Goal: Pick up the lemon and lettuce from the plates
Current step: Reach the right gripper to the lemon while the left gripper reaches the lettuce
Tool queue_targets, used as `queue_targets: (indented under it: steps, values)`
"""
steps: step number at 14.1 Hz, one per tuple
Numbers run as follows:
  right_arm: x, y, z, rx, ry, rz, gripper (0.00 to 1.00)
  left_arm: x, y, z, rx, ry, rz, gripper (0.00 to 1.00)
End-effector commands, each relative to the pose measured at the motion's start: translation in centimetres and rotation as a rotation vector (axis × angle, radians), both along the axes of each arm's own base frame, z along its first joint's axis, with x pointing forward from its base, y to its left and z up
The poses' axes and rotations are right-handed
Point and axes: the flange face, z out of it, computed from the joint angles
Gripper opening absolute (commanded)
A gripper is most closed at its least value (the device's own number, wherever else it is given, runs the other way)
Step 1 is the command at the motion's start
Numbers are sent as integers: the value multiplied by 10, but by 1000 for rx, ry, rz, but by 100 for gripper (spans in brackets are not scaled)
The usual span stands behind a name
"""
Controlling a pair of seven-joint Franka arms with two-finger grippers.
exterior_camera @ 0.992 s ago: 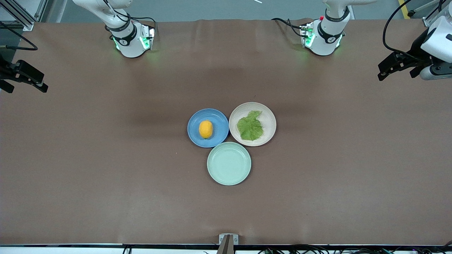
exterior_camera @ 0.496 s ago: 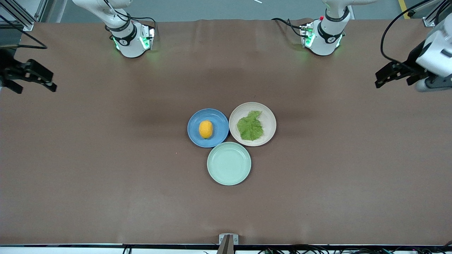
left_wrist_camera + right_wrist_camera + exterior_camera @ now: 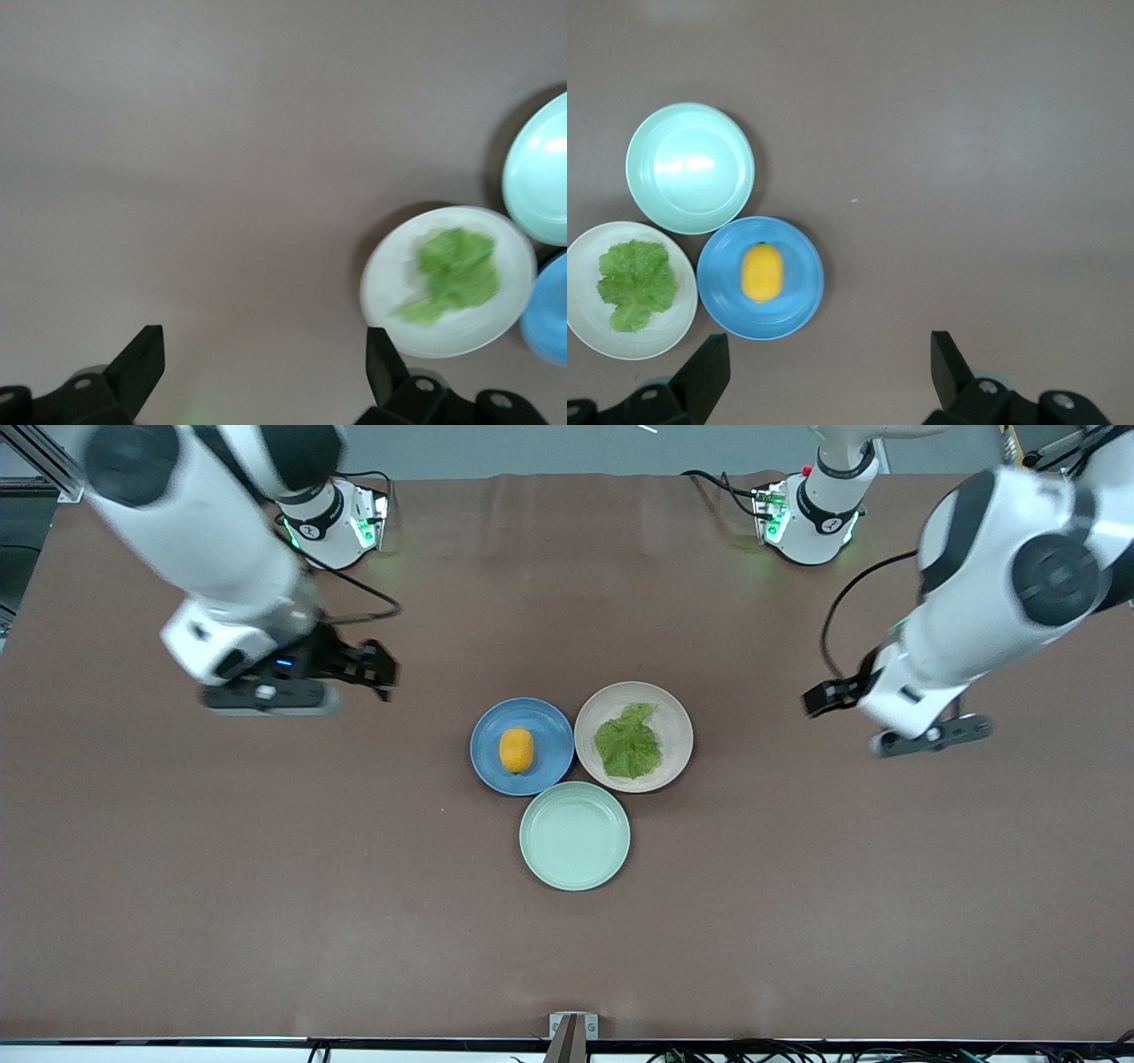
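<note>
The lemon (image 3: 516,749) lies on the blue plate (image 3: 551,731) at mid-table. The lettuce (image 3: 628,741) lies flat on the cream plate (image 3: 675,731) beside it, toward the left arm's end. My right gripper (image 3: 379,670) is open and empty, up over bare table toward the right arm's end of the blue plate. Its wrist view shows the lemon (image 3: 762,273) and the lettuce (image 3: 636,283). My left gripper (image 3: 817,698) is open and empty, over bare table toward the left arm's end of the cream plate. Its wrist view shows the lettuce (image 3: 454,276).
An empty pale mint-green plate (image 3: 574,835) touches both other plates and lies nearer to the front camera. It shows in the right wrist view (image 3: 690,168) and the left wrist view (image 3: 542,173). Brown table (image 3: 266,868) surrounds the plates.
Both arms have swung in from the table's ends toward the plates. The lemon, lettuce and plates have not moved.
</note>
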Motion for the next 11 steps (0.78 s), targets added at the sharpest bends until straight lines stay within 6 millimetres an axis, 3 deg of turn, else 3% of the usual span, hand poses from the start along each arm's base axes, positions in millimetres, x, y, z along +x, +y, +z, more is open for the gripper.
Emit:
queue_targets:
  steps: [1, 4, 6, 8, 9, 11]
  values:
    - [-13, 52, -56, -71, 55, 47, 100, 5, -47, -41, -23, 22, 133, 100]
    - [-29, 108, -119, -81, 105, 31, 100, -6, -96, -93, -14, 20, 269, 92]
    - [-38, 135, -156, -62, 81, 68, 100, -10, -110, -138, -21, 19, 378, 87]
    - [-39, 139, -188, -15, 55, 33, 100, -23, -139, -176, -18, 52, 388, 80]
    - [-38, 134, -202, -4, 56, 20, 100, -26, -144, -193, -10, 69, 418, 75]
    - [-42, 137, -232, -10, 68, 27, 100, -35, -165, -215, -13, 71, 474, 66]
